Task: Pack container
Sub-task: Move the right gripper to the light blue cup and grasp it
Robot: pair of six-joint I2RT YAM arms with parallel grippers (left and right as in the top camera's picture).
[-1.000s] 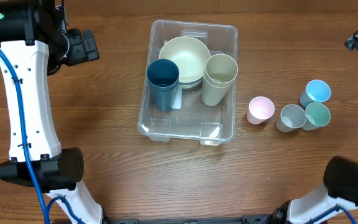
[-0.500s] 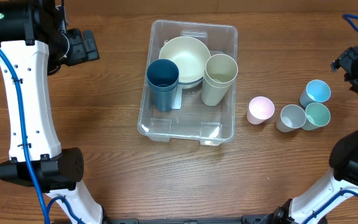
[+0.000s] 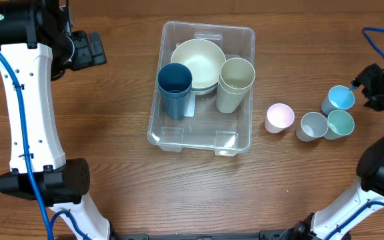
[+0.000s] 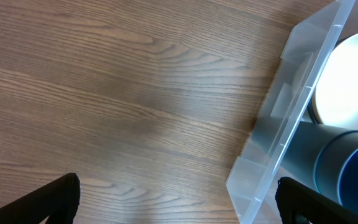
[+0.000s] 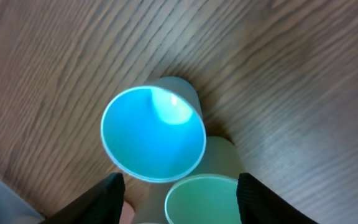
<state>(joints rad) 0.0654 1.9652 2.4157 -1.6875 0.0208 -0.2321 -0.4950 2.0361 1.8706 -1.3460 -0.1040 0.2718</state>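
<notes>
The packing is partly done. The container (image 3: 202, 131) already holds a cream bowl (image 3: 199, 59), a dark blue cup (image 3: 175, 83) and a tall cream cup (image 3: 236, 83). Four small cups are not yet packed. They stand on the bench (image 3: 112, 153).

The right claw (image 5: 178, 180) is about half open and holds nothing. The light blue cup (image 5: 153, 134) is right below it, between its two fingers but not touching them. The green cup (image 5: 201, 199) touches the blue one, just under the claw too. The grey cup (image 3: 312, 125) and the pink cup (image 3: 279, 117) are a bit farther from this claw, on the way to the container. I think the blue cup is the next one to pick up.

The left claw (image 4: 176, 193) is open wide and empty. The container is near it, off to one side. It is well apart from the right claw.

The container sits flat with its open top facing up. Its long side runs away from the robot, not across the bench.
</notes>
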